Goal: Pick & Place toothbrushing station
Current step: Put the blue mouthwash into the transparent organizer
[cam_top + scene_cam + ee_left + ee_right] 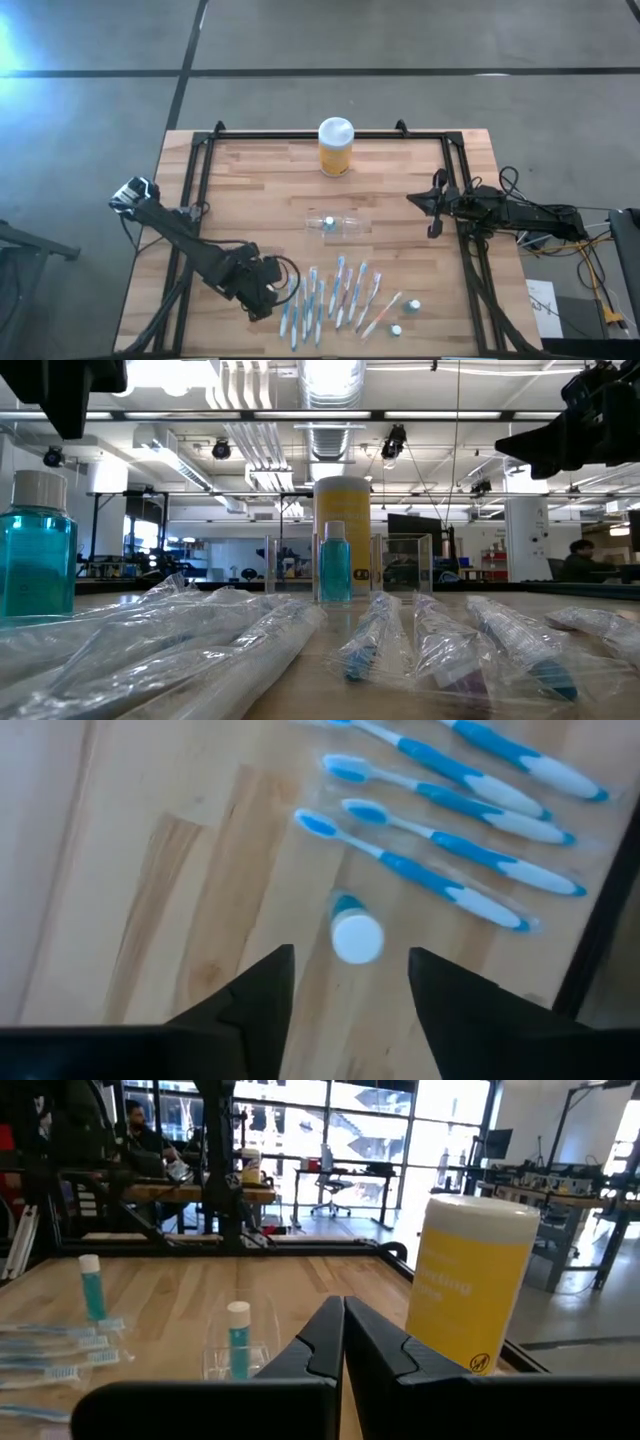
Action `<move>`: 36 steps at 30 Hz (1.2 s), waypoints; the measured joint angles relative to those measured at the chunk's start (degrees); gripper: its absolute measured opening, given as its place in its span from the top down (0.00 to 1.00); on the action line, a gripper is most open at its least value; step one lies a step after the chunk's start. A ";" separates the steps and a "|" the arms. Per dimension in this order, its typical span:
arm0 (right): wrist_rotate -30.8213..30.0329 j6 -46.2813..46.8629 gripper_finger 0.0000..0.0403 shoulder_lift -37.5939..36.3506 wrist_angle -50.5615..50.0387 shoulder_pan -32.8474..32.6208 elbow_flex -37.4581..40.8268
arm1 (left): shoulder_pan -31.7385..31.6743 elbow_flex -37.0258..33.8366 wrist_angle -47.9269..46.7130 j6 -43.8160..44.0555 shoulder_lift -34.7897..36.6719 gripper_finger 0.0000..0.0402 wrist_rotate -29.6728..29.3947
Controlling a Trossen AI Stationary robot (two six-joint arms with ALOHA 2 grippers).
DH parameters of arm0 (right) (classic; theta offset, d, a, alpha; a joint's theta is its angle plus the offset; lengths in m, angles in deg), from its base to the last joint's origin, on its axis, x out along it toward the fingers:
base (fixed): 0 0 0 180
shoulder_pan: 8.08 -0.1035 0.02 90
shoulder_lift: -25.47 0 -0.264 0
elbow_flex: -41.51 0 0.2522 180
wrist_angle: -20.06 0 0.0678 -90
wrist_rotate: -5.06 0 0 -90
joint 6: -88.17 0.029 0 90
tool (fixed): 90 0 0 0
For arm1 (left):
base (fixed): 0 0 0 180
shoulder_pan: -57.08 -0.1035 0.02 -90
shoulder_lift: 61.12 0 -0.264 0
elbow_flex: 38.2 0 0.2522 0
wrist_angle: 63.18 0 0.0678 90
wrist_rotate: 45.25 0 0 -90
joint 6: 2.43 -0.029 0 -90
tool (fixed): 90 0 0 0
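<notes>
The toothbrushing station is a low see-through holder standing mid-table with a small blue bottle upright in it. It also shows in the right wrist view and the low view. My left gripper is open near the table's front left. Its fingers hang above a small white-capped blue bottle beside the wrapped toothbrushes. My right gripper is shut and empty at the table's right, pointing toward the holder; its own wrist view shows it too.
A yellow jar with a white lid stands at the table's far edge, behind the holder. Several wrapped toothbrushes lie fanned along the near edge, with two small bottles at their right. A black frame rail runs beside my right gripper.
</notes>
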 joint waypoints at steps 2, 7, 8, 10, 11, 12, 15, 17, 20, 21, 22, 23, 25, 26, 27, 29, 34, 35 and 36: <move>-0.02 -0.06 0.98 0.00 0.68 0.01 0.00 | -0.39 0.13 0.20 0.24 0.00 0.45 0.14; -0.02 -0.06 0.98 0.00 1.32 0.02 0.00 | -1.67 -0.46 0.19 3.22 -0.22 0.42 1.68; 0.00 -0.03 0.98 0.00 1.31 0.01 0.00 | -1.79 -0.65 0.73 3.23 -0.24 0.42 1.80; 0.00 0.01 0.98 0.00 1.33 0.02 0.00 | -2.08 -1.19 1.82 3.17 -0.24 0.42 2.67; 0.00 0.01 0.98 0.00 1.35 0.02 0.00 | -2.16 -1.34 2.13 3.14 -0.24 0.42 3.03; 0.00 0.00 0.98 0.00 1.36 0.01 0.00 | -2.19 -1.46 2.51 3.13 -0.24 0.42 3.11; 0.00 0.03 0.98 0.02 1.37 0.01 0.00 | -2.29 -2.21 3.70 3.58 -0.24 0.42 3.66; 0.00 0.01 0.98 0.02 1.45 0.02 0.00 | -2.29 -3.05 4.83 3.42 -0.24 0.42 4.27; 0.02 -0.01 0.98 0.02 1.54 0.01 0.00 | -2.65 -4.24 6.39 3.11 -0.24 0.42 5.76; 0.02 -0.01 0.98 0.02 1.71 0.02 0.00 | -2.80 -4.49 6.56 3.12 -0.24 0.42 5.92; 0.02 -0.01 0.98 0.02 1.91 0.02 0.00 | -2.99 -4.88 7.12 3.10 -0.24 0.42 5.92; 0.02 0.00 0.98 0.02 2.18 0.02 0.00 | -3.17 -5.23 7.69 3.10 -0.24 0.42 5.90; 0.03 0.13 0.98 0.02 2.62 0.01 0.00 | -3.30 -6.21 8.44 3.10 -0.24 0.42 5.88; 0.02 0.14 0.98 0.02 2.68 0.02 0.00 | -3.43 -6.90 8.56 3.10 -0.24 0.42 5.86; 0.03 0.14 0.98 0.02 2.68 0.00 0.00 | -3.66 -7.64 9.01 3.09 -0.24 0.42 5.89; 0.04 0.14 0.98 0.02 2.67 0.01 0.00 | -3.91 -8.69 9.96 2.82 -0.24 0.42 6.05; 0.04 0.16 0.98 0.02 2.68 0.01 0.00 | -3.91 -9.02 10.83 2.03 -0.24 0.42 6.05; 0.04 0.16 0.98 0.02 2.68 0.02 -0.01 | -3.91 -9.11 10.84 2.07 -0.24 0.42 6.08; 0.04 0.17 0.98 0.02 2.68 0.01 0.00 | -3.90 -9.17 11.03 2.08 -0.24 0.42 6.09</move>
